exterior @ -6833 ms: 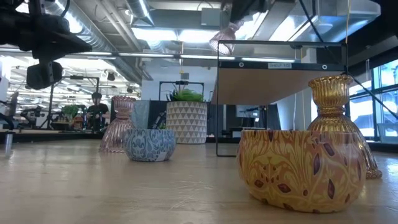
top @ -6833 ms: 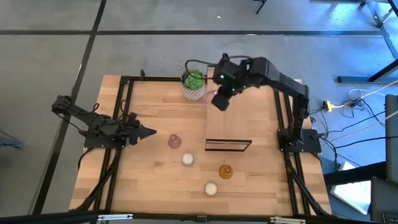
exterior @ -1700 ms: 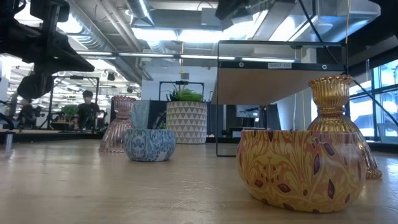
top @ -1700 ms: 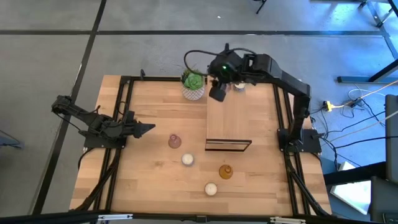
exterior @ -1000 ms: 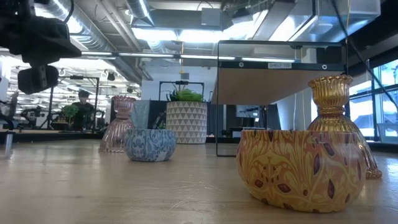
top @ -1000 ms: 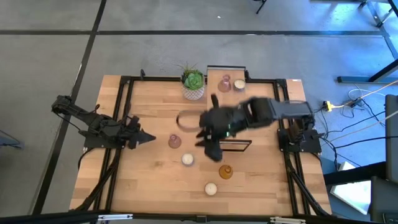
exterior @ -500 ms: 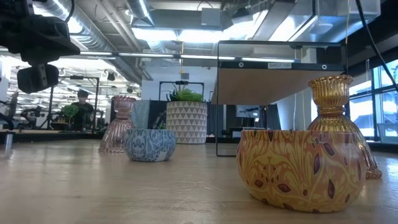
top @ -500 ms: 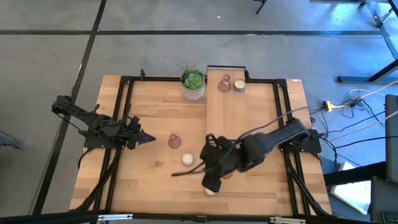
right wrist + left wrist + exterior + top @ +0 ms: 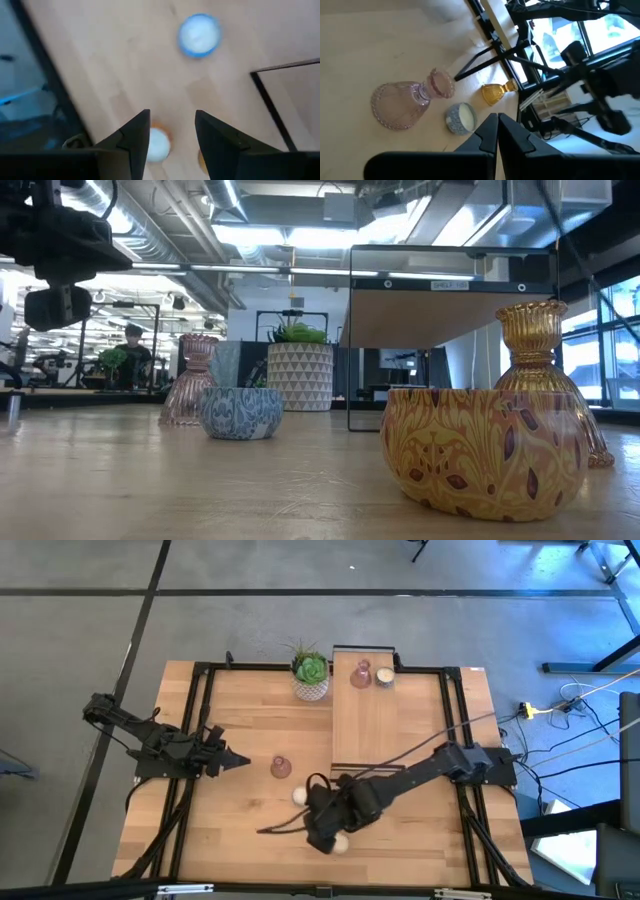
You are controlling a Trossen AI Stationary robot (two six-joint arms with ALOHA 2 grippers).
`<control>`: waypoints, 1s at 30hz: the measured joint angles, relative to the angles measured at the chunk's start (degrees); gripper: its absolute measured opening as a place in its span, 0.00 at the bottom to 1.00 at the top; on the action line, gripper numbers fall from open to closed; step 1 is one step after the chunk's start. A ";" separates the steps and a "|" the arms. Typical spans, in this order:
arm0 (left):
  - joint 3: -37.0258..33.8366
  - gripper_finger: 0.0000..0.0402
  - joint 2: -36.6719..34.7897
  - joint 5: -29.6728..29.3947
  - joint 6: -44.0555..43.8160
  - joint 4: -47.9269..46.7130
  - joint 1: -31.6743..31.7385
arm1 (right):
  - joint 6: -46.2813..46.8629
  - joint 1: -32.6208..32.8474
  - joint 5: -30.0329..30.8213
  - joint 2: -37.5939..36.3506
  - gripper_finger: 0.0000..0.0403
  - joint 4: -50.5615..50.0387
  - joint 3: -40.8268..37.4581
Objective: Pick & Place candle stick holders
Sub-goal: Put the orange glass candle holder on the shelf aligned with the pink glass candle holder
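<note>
On the table lie a pink glass holder (image 9: 281, 768) (image 9: 400, 102), a blue-patterned cream holder (image 9: 300, 796) (image 9: 199, 34) and, nearest the front edge, a yellow-patterned cream holder (image 9: 341, 843) (image 9: 158, 145). The amber glass holder (image 9: 497, 93) (image 9: 540, 370) stands upright beside them; my right arm covers it in the high view. Another pink glass holder (image 9: 360, 675) and a cream one (image 9: 384, 678) stand on the wooden stand's far end. My right gripper (image 9: 327, 832) (image 9: 172, 125) hovers open above the front cream holder, pointing down. My left gripper (image 9: 240, 759) (image 9: 497, 131) waits shut at the table's left.
The long wooden, black-framed stand (image 9: 365, 720) runs from the table's far edge toward its middle. A green succulent in a white pot (image 9: 311, 672) stands at its far left corner. Black frame rails (image 9: 200, 720) line the table's left and right sides. A cable (image 9: 275, 828) trails off my right wrist.
My right gripper has swung from above the stand's far end toward the table's near edge and left, sinking and tipping more steeply down, and now hangs over the front cream holder. The pink glass holder it held now stands on the stand.
</note>
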 joint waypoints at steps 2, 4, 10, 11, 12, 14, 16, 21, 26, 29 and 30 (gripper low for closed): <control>0.00 0.02 0.00 0.61 0.75 0.08 -0.01 | 1.61 -0.58 0.65 1.13 0.40 -0.05 0.00; 0.00 0.02 0.00 1.09 1.18 0.44 -0.02 | 3.67 -1.00 0.67 1.98 0.40 0.06 0.00; 0.00 0.02 0.00 -1.32 0.43 0.43 0.00 | 9.49 -2.58 -0.83 3.27 0.40 0.35 -0.02; 0.00 0.02 0.00 -1.37 0.61 0.43 -0.01 | 10.71 -2.75 -1.10 3.27 0.40 0.41 -0.02; 0.00 0.02 0.00 -1.44 0.99 0.42 0.00 | 12.24 -2.91 -1.67 3.19 0.40 0.39 -0.02; 0.00 0.02 0.00 -1.51 2.04 0.42 0.00 | 15.47 -3.24 -2.29 3.18 0.40 0.38 -0.02; 0.00 0.02 0.00 -1.70 2.64 0.41 0.00 | 18.01 -3.68 -3.61 3.21 0.40 0.39 -0.02; 0.00 0.01 0.00 -2.41 2.84 0.38 0.00 | 12.20 -4.37 -5.05 3.18 0.40 4.25 -0.02; 0.00 0.01 0.00 -2.68 2.84 -0.07 0.00 | -6.23 -4.22 -3.02 3.18 0.40 11.57 -0.02; 0.00 0.01 0.00 -2.66 2.74 -0.07 0.00 | -16.36 -4.64 -0.90 3.65 0.40 12.80 0.00; 0.00 0.01 0.00 -2.66 2.51 -0.04 0.00 | -19.73 -4.71 0.01 3.84 0.40 12.53 -0.03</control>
